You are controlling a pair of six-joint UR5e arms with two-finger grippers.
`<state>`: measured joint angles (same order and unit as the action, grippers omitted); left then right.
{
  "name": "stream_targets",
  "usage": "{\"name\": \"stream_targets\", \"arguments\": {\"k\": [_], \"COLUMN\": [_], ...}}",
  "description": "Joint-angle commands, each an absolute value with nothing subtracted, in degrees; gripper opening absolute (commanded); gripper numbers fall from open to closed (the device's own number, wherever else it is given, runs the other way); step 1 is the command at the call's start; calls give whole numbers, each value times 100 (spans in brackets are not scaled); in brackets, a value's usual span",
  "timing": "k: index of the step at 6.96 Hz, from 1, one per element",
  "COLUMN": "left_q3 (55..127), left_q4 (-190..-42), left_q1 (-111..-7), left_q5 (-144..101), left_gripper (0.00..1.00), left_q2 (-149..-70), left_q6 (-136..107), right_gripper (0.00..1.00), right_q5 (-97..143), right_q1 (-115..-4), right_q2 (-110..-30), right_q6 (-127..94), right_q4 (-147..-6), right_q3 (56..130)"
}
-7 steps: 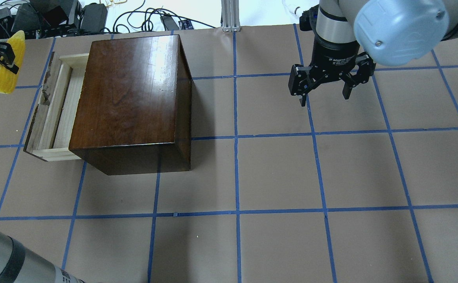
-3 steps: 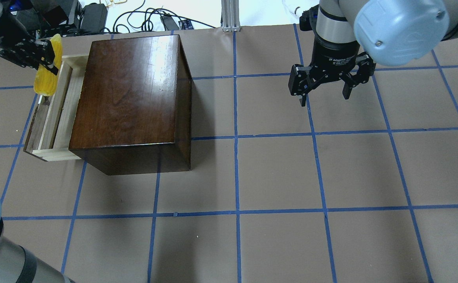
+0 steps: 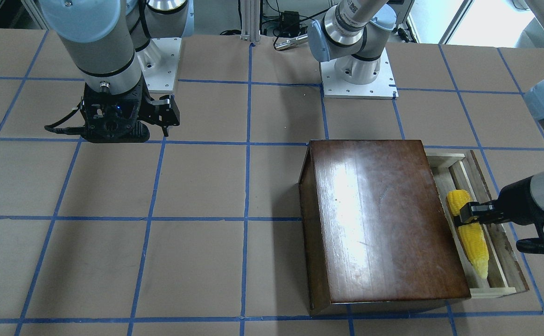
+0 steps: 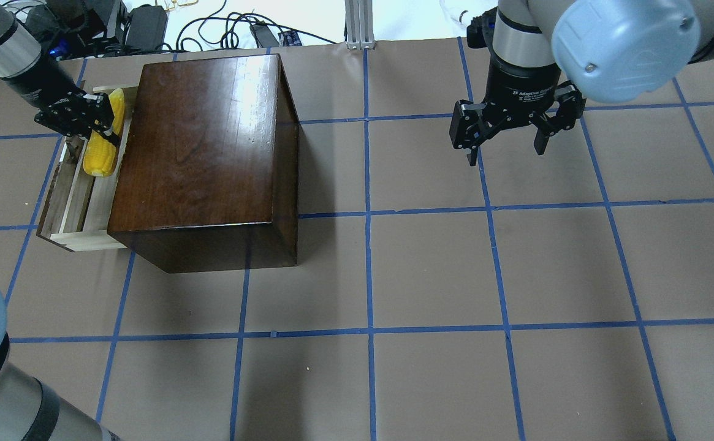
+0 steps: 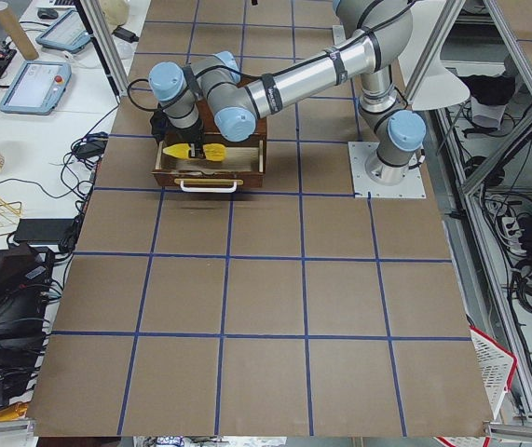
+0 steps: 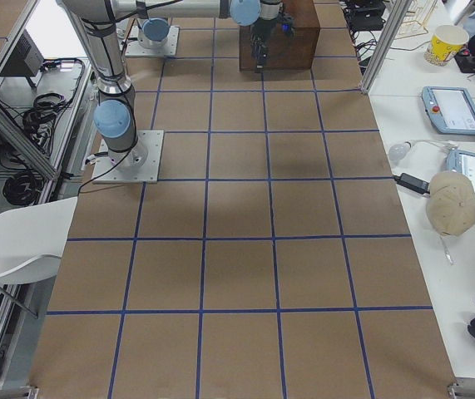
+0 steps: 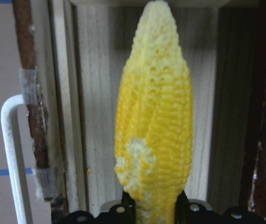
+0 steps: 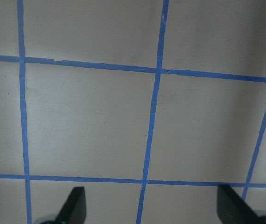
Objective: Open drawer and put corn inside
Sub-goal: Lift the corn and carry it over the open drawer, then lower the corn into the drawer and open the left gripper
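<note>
Over open drawer (image 4: pixel 76 205), gripped corn (image 4: pixel 103 154)

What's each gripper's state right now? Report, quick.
Left gripper: shut on the corn, over the open drawer.
Right gripper: open, holding nothing.

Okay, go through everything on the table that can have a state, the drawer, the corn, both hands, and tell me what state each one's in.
Drawer: open, pulled partly out of the cabinet.
Corn: gripped, lying lengthwise over the drawer's inside, not released.
Left hand: shut on the corn.
Right hand: open, empty, above the table, away from the cabinet.
</note>
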<state>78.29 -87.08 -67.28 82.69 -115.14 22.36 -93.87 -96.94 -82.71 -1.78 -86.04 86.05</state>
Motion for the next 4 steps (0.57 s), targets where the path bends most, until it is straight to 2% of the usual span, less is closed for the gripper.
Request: {"name": "stream_targets", "arguments": {"k": [1,2,4], "left_q3": [7857,7857,7866], "left_q4": [-8710,-8710,-8736], "left_q1": [-6724,-6715,-6715], "left_q5": [8218,8261,8279], "left_gripper": [3,19,62], "left_q2": [-11619,-11637,-11663], "left_q6": [2241,2250,2259], "right_gripper": [100,100,100], "right_q5": [-9387,-9387,-9387], "right_q1": [-9694,-9694,-9694], "right_q2": [-8271,-8271,-8271], "right_q6": [-176,-176,-176], "right_q4": [-8604,-8604,-8604], "right_q3": [8604,8604,8604]}}
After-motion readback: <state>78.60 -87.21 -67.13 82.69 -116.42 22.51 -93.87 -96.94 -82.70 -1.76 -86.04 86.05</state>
